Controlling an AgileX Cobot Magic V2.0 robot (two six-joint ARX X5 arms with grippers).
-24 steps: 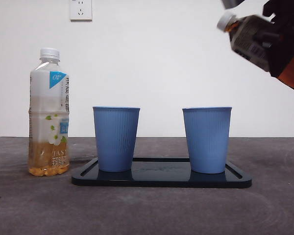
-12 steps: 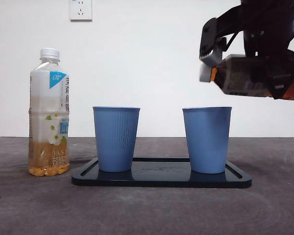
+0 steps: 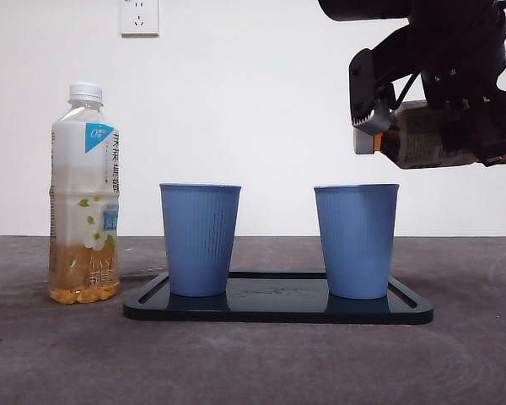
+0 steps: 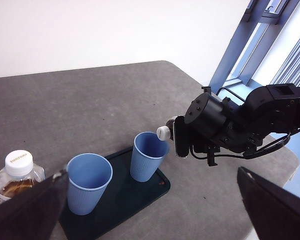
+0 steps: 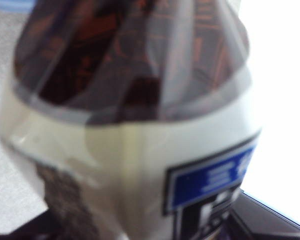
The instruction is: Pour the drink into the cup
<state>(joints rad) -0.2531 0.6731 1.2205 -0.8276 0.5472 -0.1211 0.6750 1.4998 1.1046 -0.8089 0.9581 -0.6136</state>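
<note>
A dark drink bottle [image 3: 417,135] lies about level in the air with my right gripper [image 3: 460,118] shut on its body. Its white cap [image 3: 364,142] is on and points toward the left, just above the rim of the right blue cup [image 3: 356,240]. The right wrist view is filled by the bottle [image 5: 130,125], blurred and close. From the left wrist view, the cap [image 4: 163,132] hangs over the farther cup [image 4: 149,155]. My left gripper [image 4: 151,174] hovers high above the table, open, holding nothing.
A second blue cup [image 3: 200,239] stands on the left of the black tray [image 3: 278,310] that bears both cups. A tall pale tea bottle [image 3: 85,194] with a white cap stands left of the tray. The table edge [image 4: 270,165] runs under the right arm.
The right gripper has swung the dark bottle from a cap-up tilt at the top right down to about level, cap now beside the right cup's rim. Cups and tea bottle have not moved.
</note>
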